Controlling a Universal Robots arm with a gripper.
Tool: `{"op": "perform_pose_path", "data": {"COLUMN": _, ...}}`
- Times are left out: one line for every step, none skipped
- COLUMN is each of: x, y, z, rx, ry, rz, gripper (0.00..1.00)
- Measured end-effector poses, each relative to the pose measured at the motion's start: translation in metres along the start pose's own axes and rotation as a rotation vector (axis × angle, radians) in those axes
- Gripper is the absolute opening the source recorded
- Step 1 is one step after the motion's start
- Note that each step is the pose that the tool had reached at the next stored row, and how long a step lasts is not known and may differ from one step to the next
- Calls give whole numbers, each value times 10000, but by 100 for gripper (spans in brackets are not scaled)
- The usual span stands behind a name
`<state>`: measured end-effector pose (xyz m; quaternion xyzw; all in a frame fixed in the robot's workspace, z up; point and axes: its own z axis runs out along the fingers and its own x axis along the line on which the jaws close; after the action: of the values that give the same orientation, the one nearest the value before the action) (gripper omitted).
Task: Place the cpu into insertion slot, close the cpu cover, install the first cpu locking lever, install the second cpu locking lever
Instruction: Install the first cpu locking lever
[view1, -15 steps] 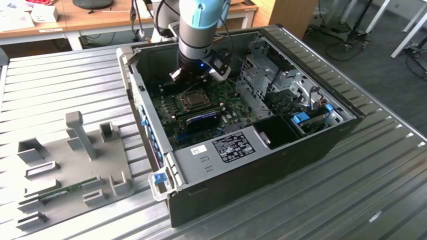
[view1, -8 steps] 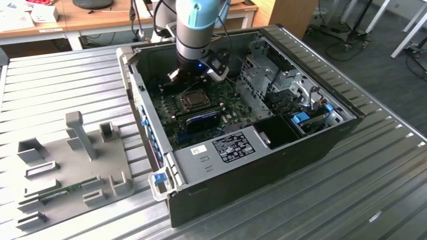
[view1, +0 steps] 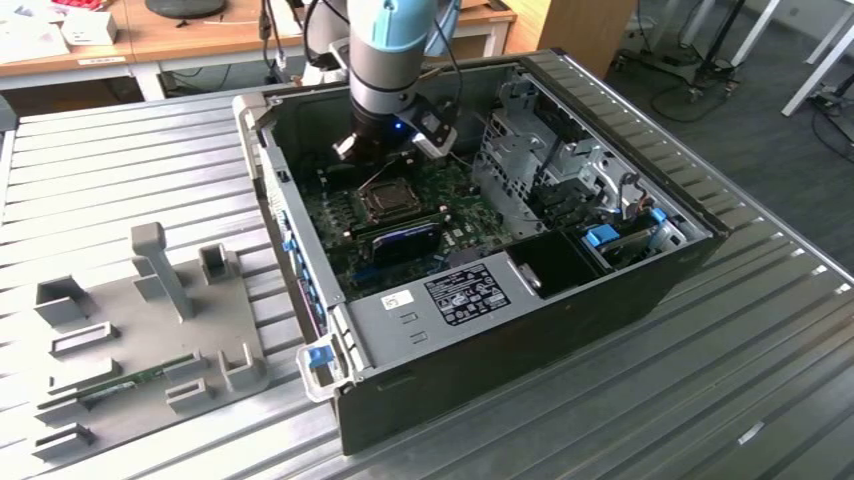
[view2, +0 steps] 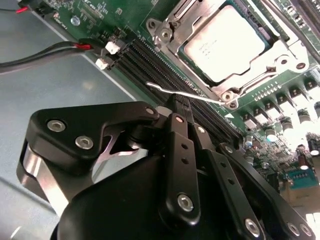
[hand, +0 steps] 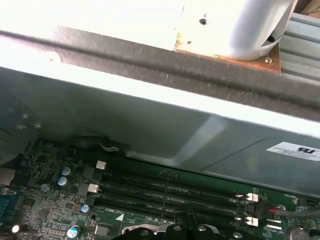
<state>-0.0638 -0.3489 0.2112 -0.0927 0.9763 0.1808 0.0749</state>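
The cpu (view2: 225, 45) sits in the insertion slot (view1: 387, 197) on the green board inside the open computer case (view1: 641, 290), which stands on the bench (view1: 134, 150). The cpu cover (view2: 175, 37) looks to be folded down over it. One thin locking lever (view2: 185, 92) stands free, seemingly unlatched, so the levers appear left to do. The pincer (view2: 181, 104), on the slot's far side, has its fingers drawn together beside that lever, gripping nothing I can see.

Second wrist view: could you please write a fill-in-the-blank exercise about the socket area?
The insertion slot holds the ___. The cpu cover lies ___ over it. The circuit board around it is ___ in colour. The claw is nearest to a thin silvery ___.
Missing words: cpu; closed; green; lever.
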Motion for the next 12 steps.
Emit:
{"op": "perform_pose_path", "data": {"x": 0, "y": 5, "z": -13, "rx": 0, "ry": -9, "rz": -3, "gripper": 10}}
{"op": "perform_pose_path", "data": {"x": -1, "y": 9, "z": -24, "rx": -1, "ry": -16, "rz": -7, "gripper": 10}}
{"op": "perform_pose_path", "data": {"x": -2, "y": 13, "z": -34, "rx": -2, "ry": -24, "rz": -10, "gripper": 10}}
{"op": "perform_pose_path", "data": {"x": -2, "y": 17, "z": -43, "rx": -4, "ry": -33, "rz": -12, "gripper": 10}}
{"op": "perform_pose_path", "data": {"x": -1, "y": 20, "z": -51, "rx": -5, "ry": -40, "rz": -14, "gripper": 10}}
{"op": "perform_pose_path", "data": {"x": 0, "y": 22, "z": -56, "rx": -5, "ry": -48, "rz": -17, "gripper": 10}}
{"op": "perform_pose_path", "data": {"x": 2, "y": 24, "z": -60, "rx": -5, "ry": -56, "rz": -20, "gripper": 10}}
{"op": "perform_pose_path", "data": {"x": 5, "y": 25, "z": -61, "rx": -7, "ry": -68, "rz": -25, "gripper": 10}}
{"op": "perform_pose_path", "data": {"x": 7, "y": 26, "z": -62, "rx": -6, "ry": -77, "rz": -28, "gripper": 10}}
{"op": "perform_pose_path", "data": {"x": 9, "y": 27, "z": -63, "rx": -4, "ry": -83, "rz": -31, "gripper": 10}}
{"op": "perform_pose_path", "data": {"x": 11, "y": 27, "z": -63, "rx": -2, "ry": -87, "rz": -33, "gripper": 10}}
{"op": "perform_pose_path", "data": {"x": 12, "y": 26, "z": -64, "rx": -1, "ry": -90, "rz": -35, "gripper": 10}}
